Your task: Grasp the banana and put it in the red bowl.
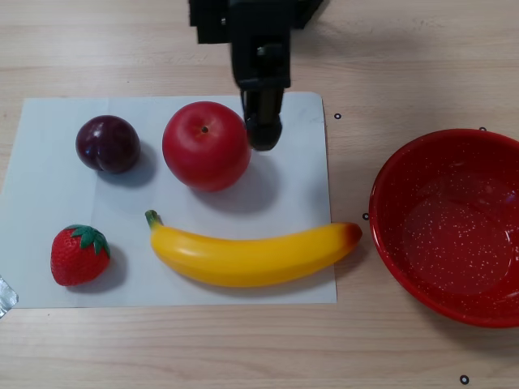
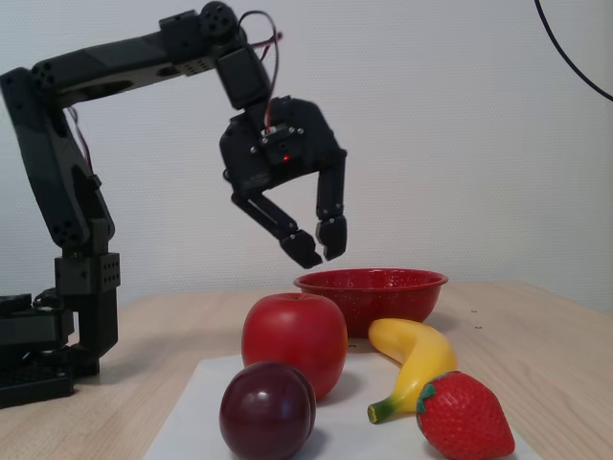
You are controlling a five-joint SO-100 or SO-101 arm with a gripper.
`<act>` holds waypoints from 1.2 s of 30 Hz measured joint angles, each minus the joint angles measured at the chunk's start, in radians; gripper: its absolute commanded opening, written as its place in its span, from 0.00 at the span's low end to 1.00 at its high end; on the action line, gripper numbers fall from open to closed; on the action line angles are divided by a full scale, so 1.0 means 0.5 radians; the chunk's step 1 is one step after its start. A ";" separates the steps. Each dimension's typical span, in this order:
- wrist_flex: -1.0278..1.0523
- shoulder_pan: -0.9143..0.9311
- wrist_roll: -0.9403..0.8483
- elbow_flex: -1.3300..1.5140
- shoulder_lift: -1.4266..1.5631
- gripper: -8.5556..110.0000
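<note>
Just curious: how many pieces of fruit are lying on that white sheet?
4: plum far left, apple beside it, strawberry near left, banana along the near edge.

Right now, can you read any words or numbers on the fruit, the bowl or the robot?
None: there are no words, numbers or labels to read in either view.
The banana, apple, plum and strawberry are plain.
The red bowl has only white speckles.
The white sheet is blank.
The black arm and claw show no readable marking.
</note>
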 measured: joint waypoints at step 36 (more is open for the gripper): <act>-0.015 -0.061 -0.071 -1.310 -1.396 0.43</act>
